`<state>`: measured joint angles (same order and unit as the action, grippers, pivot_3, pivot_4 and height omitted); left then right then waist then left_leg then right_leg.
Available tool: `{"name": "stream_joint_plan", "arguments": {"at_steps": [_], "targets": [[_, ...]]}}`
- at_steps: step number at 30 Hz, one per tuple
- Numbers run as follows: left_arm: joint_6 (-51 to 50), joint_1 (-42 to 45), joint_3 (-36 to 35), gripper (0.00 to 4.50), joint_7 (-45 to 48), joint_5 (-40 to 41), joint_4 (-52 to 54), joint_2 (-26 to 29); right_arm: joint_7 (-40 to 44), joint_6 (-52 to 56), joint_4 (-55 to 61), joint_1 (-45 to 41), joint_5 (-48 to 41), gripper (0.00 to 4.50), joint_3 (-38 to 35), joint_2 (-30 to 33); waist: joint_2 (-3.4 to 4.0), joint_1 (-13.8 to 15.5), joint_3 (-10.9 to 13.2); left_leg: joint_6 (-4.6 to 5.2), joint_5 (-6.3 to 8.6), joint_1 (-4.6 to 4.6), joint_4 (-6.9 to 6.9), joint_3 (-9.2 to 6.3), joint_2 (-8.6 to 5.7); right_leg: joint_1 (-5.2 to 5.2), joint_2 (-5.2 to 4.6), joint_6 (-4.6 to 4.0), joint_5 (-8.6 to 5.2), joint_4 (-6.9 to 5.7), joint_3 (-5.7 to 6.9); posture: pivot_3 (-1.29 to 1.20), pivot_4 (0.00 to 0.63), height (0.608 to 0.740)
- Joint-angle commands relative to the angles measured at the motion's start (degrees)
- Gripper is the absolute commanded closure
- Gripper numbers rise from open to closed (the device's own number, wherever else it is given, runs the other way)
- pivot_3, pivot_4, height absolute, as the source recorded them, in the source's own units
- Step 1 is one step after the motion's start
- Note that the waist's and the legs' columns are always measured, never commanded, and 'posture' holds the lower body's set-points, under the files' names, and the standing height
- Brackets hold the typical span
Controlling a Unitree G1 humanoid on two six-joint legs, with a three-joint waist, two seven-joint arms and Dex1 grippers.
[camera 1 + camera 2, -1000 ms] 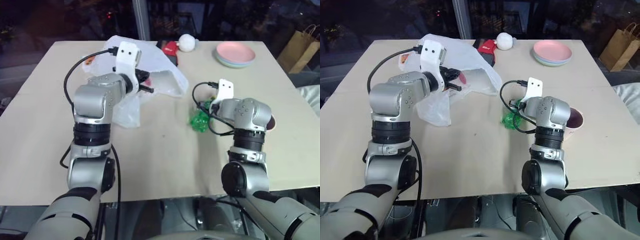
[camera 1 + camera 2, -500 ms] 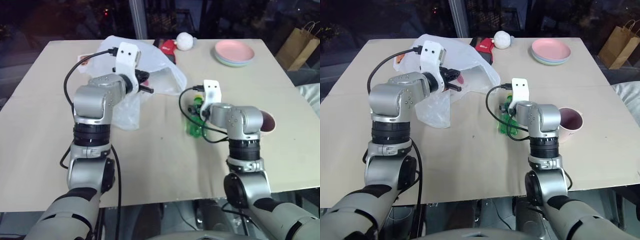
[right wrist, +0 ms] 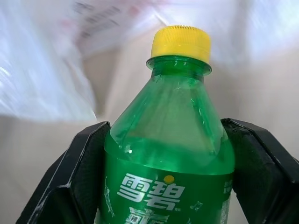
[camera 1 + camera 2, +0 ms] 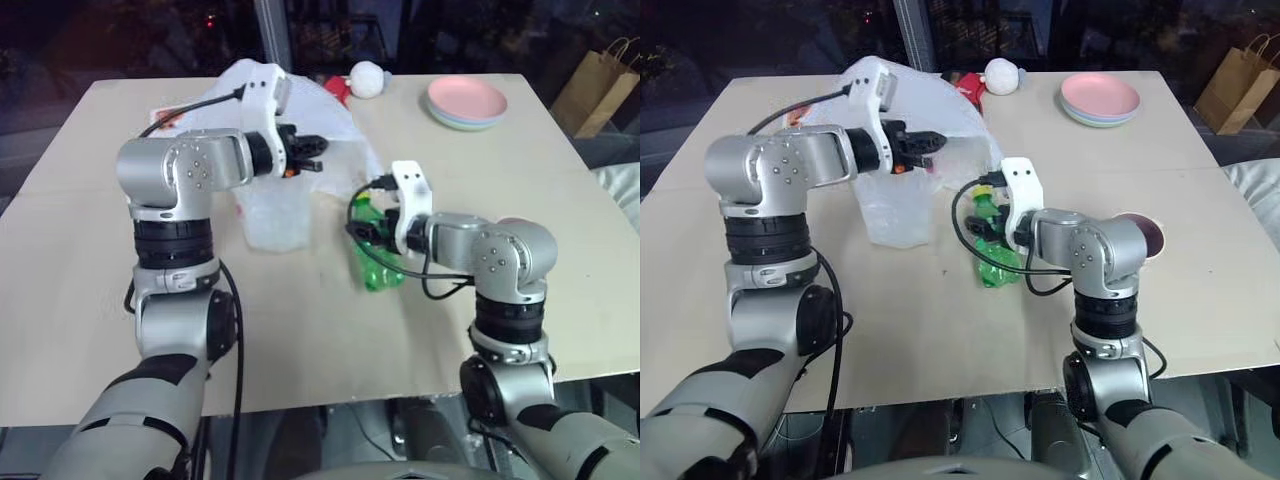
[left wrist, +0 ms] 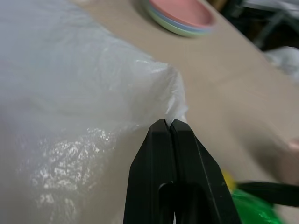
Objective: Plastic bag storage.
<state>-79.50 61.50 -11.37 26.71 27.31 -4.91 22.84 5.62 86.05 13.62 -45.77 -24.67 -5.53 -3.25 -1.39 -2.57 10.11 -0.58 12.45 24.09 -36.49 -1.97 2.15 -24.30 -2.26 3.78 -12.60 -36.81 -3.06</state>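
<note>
Gripping the green bottle point(image 3: 168, 154): right gripper point(image 3: 168, 186) clamps its body; label shows white characters "雪碧".
Left gripper point(image 5: 169, 128), closed, pinches the plastic bag point(image 5: 70, 116) edge above the desk point(image 4: 300, 340).

Even overhead light brightens the pale beige table top point(image 4: 300, 330); beyond it, darkness. Wrist views blur toward their edges, where the stacked pastel plates point(image 5: 180, 18) smear.

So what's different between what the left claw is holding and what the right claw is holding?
The left gripper pinches the plastic bag by a thin edge, fingers pressed together; the right gripper spans the green bottle, fingers wide apart on its sides. The bag is floppy, crinkly, translucent white; the bottle is rigid, green, with a yellow cap. The bag is far bigger. Both are plastic and firmly gripped.
</note>
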Motion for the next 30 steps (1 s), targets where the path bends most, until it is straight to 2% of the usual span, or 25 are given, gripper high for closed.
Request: {"name": "stream_joint_plan", "arguments": {"at_steps": [1,3,6,10,13,15,16,17,19,22,24,26,30], "targets": [[-4.22,2.03,-2.6,4.5,0.78,3.87,4.84,0.62,-0.1,-4.57,-2.53,-3.98,-0.08,1.33,-2.08,-2.24,0.01,0.0,0.0,0.0,0.0,0.0,0.0,0.0,0.0,0.0,0.0,0.0,0.0,0.0,0.0,0.0,0.15,0.74],[-4.75,1.87,-2.83,4.5,0.49,4.42,5.45,1.0,-0.22,-6.36,-4.99,-5.04,-0.02,1.33,-2.69,-3.29,0.01,0.02,0.01,-0.01,0.0,0.0,0.0,0.0,0.0,0.0,0.0,0.0,0.0,0.0,0.0,0.0,0.15,0.74],[-8.3,3.28,-6.86,4.5,-0.73,6.24,5.44,-0.62,-0.58,-11.73,-12.0,-7.22,0.71,1.33,-3.57,-4.93,0.02,0.03,0.02,-0.02,-0.01,0.0,0.0,0.0,0.0,0.0,0.0,0.0,0.0,0.0,0.0,0.0,0.15,0.74],[-12.06,3.99,-9.64,4.5,-1.83,7.32,6.39,-1.86,-2.15,-24.08,-25.59,-12.16,1.47,1.33,-6.22,-8.0,0.03,0.06,0.02,-0.04,-0.02,0.0,0.0,0.01,0.0,0.0,-0.01,-0.01,0.01,0.01,0.0,0.0,0.15,0.74],[-12.97,3.93,-11.83,4.5,-3.45,7.95,6.15,-3.18,-3.65,-42.93,-39.77,-17.32,3.88,1.33,-6.4,-10.53,0.07,-0.04,0.07,-0.05,-0.02,0.0,0.0,0.03,0.0,-0.01,-0.01,-0.01,0.01,0.01,-0.02,0.0,0.15,0.74],[-13.0,3.68,-12.79,4.5,-4.67,8.57,5.99,-3.94,2.35,-53.42,-47.83,-20.28,4.26,1.33,-5.08,-10.76,0.07,-0.32,0.15,-0.08,-0.04,0.0,0.02,0.06,0.0,-0.05,-0.01,-0.01,0.01,0.0,-0.05,0.0,0.15,0.74],[-13.0,3.56,-13.01,4.5,-5.08,8.77,6.02,-4.18,2.42,-56.02,-51.1,-21.42,3.59,0.25,-6.06,-11.13,0.08,-0.52,0.16,-0.11,-0.05,0.0,0.06,0.07,0.0,-0.08,0.0,-0.01,0.02,0.0,-0.08,0.0,0.15,0.74],[-13.0,3.55,-13.69,4.5,-5.68,9.12,5.79,-4.66,2.58,-57.83,-53.37,-22.28,3.01,0.06,-6.7,-11.36,0.08,-0.74,0.16,-0.12,-0.06,0.02,0.09,0.1,0.0,-0.13,-0.01,-0.01,0.02,0.0,-0.11,0.0,0.15,0.74],[-13.0,3.72,-15.21,4.5,-7.04,9.89,4.94,-5.45,2.51,-60.23,-55.31,-23.28,2.52,0.06,-6.83,-11.39,0.08,-0.89,0.16,-0.25,-0.14,0.06,0.14,0.1,0.0,-0.18,-0.01,-0.02,0.02,-0.02,-0.13,0.0,0.15,0.74],[-13.0,3.47,-16.47,4.5,-8.43,10.39,3.51,-5.17,3.87,-60.37,-51.89,-22.26,-0.64,0.06,-7.46,-11.45,0.08,-0.89,0.16,-0.44,-0.23,0.12,0.17,0.09,0.0,-0.19,-0.03,-0.02,0.02,-0.05,-0.13,0.0,0.15,0.74],[-13.0,3.1,-17.69,4.5,-9.08,9.89,1.9,-4.99,7.39,-54.88,-43.54,-18.45,-3.85,0.06,-5.79,-9.74,0.08,-0.88,0.16,-0.48,-0.25,0.26,0.17,0.11,0.0,-0.35,-0.06,-0.02,0.03,-0.09,-0.13,0.0,0.15,0.74],[-13.0,2.7,-17.86,4.5,-9.36,9.64,1.48,-4.84,7.71,-49.28,-36.57,-14.85,-5.28,0.06,-3.94,-7.87,0.08,-0.57,0.14,-0.59,-0.32,0.61,0.13,-0.04,0.0,-0.6,-0.06,-0.02,0.03,-0.24,0.02,0.0,0.15,0.74],[-11.16,1.08,-17.21,4.5,-9.64,10.13,0.58,-3.6,8.23,-40.06,-19.47,-5.85,-6.22,0.06,0.81,-2.49,0.09,0.23,0.13,-0.6,-0.32,0.64,0.11,-0.01,-0.06,-0.59,-0.15,-0.02,0.03,-0.22,0.03,0.0,0.15,0.74]]}}
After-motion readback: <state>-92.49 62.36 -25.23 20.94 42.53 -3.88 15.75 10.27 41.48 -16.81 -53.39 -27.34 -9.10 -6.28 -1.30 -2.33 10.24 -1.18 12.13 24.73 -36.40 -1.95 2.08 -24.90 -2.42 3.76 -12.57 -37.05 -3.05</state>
